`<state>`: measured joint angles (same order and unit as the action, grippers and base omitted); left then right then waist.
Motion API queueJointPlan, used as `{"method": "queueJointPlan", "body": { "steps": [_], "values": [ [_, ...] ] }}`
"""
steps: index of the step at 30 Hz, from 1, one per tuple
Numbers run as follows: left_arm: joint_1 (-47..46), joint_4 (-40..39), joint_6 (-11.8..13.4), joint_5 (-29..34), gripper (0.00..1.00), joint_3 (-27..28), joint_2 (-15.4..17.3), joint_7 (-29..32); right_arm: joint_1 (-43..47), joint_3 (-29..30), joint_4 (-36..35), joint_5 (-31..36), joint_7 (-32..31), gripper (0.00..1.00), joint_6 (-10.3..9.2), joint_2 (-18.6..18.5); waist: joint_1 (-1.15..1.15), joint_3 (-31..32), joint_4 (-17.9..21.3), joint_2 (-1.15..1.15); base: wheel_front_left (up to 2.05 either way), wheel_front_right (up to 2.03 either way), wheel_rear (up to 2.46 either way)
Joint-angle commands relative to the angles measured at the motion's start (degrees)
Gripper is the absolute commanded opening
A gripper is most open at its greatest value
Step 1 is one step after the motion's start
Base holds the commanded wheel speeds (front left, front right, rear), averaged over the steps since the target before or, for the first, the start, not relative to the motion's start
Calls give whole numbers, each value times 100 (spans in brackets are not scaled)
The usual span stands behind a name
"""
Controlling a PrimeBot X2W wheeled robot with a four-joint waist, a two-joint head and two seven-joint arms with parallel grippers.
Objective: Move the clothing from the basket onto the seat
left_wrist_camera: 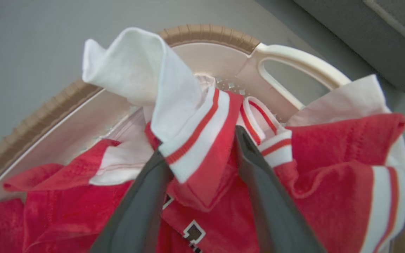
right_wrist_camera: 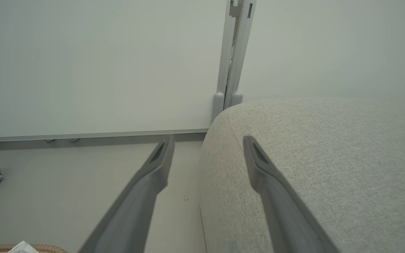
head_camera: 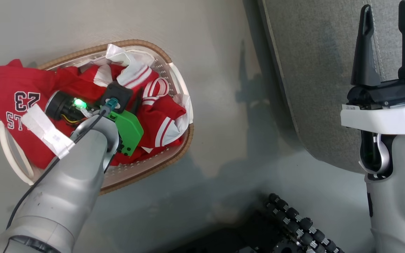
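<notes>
The basket (head_camera: 185,140) stood on the grey floor (head_camera: 209,52), just beside the seat (head_camera: 311,70) but apart from it. The red clothing (head_camera: 160,119) lay in a crumpled heap inside the basket. One jersey (head_camera: 16,102), printed with "23" in dark figures, hung out over the rim on the side away from the seat. A white part of the clothing stood up at the far edge of the heap.

The left claw (head_camera: 128,96) was lowered into the heap. In the left wrist view, the left claw (left_wrist_camera: 199,147) was spread. Its two dark fingers (left_wrist_camera: 258,175) stood on either side of a raised fold of the clothing (left_wrist_camera: 329,140), red with white trim. Whether the fingers pressed this fold, I could not tell. Behind the fold rose the white part of the clothing and the brown woven rim of the basket (left_wrist_camera: 206,33).

The right claw (head_camera: 385,7) hung above the seat, spread and holding nothing. In the right wrist view, the right claw (right_wrist_camera: 208,140) pointed over the rounded corner of the seat (right_wrist_camera: 329,158) toward a pale wall (right_wrist_camera: 83,63).
</notes>
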<state>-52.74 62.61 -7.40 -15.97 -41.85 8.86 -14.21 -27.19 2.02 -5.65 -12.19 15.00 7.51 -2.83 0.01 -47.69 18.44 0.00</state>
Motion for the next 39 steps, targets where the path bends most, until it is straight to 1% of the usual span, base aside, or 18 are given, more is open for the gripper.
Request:
{"method": "queueJointPlan", "body": {
  "steps": [1,7,11,18,22,28,32,35,39],
  "values": [
    [-129,10,-9,-56,0,49,-12,-50,-28,6,-8,-31,28,100,-4,-11,-1,-17,11,0,0,0,0],
    [-43,-93,-4,-112,0,65,-115,-106,63,57,131,69,28,100,-4,-14,-1,228,-193,0,0,0,0],
    [123,-513,-5,-152,0,136,-152,-99,147,75,259,204,28,100,-4,-15,-1,553,-411,0,0,0,0],
    [537,-1470,-7,19,0,50,-122,-96,531,153,571,568,28,100,-5,-18,-1,1462,-963,0,0,0,0],
    [708,-1915,-9,-40,0,-29,-89,-95,877,214,788,738,28,100,-5,-19,-1,2127,-1293,0,0,0,0],
    [788,-2320,-10,-322,0,-227,47,-97,1480,164,1081,886,28,100,-5,-19,-1,3251,-1666,0,0,0,0],
    [699,-2477,-11,-716,0,-458,147,-24,1885,99,1238,912,28,100,-5,-20,-1,3999,-1830,0,0,0,0],
    [505,-2630,-11,-987,0,-635,281,149,2146,32,1320,905,28,100,-5,-18,-1,4478,-1901,0,0,0,0],
    [186,-2891,-10,-1390,0,-751,439,515,2327,-141,1364,850,28,100,-5,-18,-1,4842,-1909,0,0,0,0]
  ]
}}
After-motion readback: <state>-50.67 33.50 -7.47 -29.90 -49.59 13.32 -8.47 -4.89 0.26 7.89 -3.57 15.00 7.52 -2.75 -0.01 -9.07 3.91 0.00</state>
